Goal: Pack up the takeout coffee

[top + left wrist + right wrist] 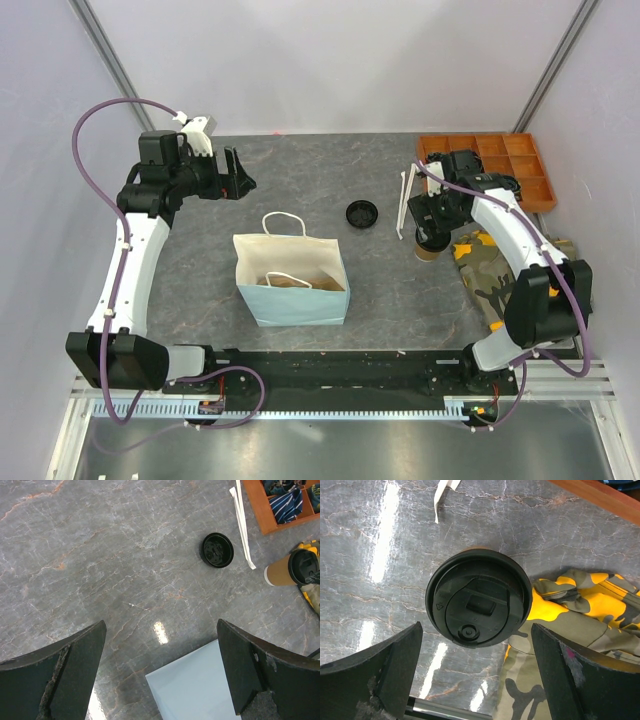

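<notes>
A grey marbled surface point(200, 250) is seen from above, with two robot arms mounted at its near edge. A light-blue paper bag point(292, 290) with white handles stands open near the middle, and a tan shape shows inside its mouth.

The takeout coffee point(430, 248), a tan paper cup with a black lid on top, stands upright on the right side of the surface, well apart from the bag. A camouflage cloth point(570, 610) in green and yellow lies just beside it on the right.

The right pincer point(432, 222) hovers directly above the cup. Its two dark fingers are spread wide and it holds nothing. Its wrist camera looks straight down onto the round lid, which fills the space between the fingers.

The left pincer point(236, 176) is at the far left of the surface, also spread wide and holding nothing.

Between the bag and the cup, farther back, a loose black lid point(362, 214) lies flat. A thin white strip point(242, 525) lies between that lid and an orange tray point(256, 505) with compartments in the far right corner.
</notes>
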Robot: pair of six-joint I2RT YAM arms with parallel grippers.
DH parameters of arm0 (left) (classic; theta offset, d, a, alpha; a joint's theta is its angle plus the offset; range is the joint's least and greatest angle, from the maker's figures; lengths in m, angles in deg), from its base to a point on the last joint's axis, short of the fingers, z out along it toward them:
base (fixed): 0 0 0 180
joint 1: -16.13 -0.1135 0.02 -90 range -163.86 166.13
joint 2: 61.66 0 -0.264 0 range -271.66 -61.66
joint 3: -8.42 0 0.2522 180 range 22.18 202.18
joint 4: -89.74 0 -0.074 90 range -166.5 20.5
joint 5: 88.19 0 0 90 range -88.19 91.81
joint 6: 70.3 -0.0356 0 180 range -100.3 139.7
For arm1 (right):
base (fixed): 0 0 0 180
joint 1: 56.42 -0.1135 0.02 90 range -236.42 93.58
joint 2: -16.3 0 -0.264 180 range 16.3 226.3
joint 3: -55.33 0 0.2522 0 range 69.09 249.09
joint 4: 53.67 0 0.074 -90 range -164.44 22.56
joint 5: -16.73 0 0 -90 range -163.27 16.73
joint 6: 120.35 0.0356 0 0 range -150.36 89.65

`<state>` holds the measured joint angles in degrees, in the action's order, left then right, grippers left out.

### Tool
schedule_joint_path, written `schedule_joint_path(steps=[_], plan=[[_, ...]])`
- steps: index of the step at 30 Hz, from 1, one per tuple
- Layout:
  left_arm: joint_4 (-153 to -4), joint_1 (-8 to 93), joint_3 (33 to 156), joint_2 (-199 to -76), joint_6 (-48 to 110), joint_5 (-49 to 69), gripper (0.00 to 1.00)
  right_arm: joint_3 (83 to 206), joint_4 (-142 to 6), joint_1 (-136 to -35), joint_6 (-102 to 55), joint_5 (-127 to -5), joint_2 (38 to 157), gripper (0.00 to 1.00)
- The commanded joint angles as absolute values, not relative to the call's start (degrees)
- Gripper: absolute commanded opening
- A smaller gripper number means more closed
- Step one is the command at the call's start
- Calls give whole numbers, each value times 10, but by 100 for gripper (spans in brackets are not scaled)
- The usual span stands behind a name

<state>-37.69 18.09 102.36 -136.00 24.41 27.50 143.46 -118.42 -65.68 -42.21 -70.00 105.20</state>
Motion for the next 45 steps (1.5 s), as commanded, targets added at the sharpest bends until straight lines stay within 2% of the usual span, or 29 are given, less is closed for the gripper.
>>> schedule_joint_path(steps=[1, 10, 22, 33, 42, 44, 45], plan=[[-398, 179, 1024, -1353, 260, 288, 100, 1434, -1168, -646, -410, -676, 1064, 98], [-398, 179, 1025, -1357, 259, 293, 100, 1436, -1163, -642, -410, -669, 1079, 97], [-398, 179, 1028, -1366, 258, 298, 100, 1428, -1156, -642, -408, -663, 1076, 88], [-379, 179, 1044, -1368, 242, 296, 100, 1412, -1131, -635, -412, -660, 1076, 87], [-369, 179, 1048, -1372, 239, 297, 100, 1401, -1113, -635, -423, -661, 1049, 74], [-370, 179, 1046, -1372, 239, 297, 100, 1397, -1115, -635, -427, -664, 1041, 74], [-369, 179, 1044, -1372, 239, 298, 100, 1395, -1116, -635, -429, -666, 1038, 79]])
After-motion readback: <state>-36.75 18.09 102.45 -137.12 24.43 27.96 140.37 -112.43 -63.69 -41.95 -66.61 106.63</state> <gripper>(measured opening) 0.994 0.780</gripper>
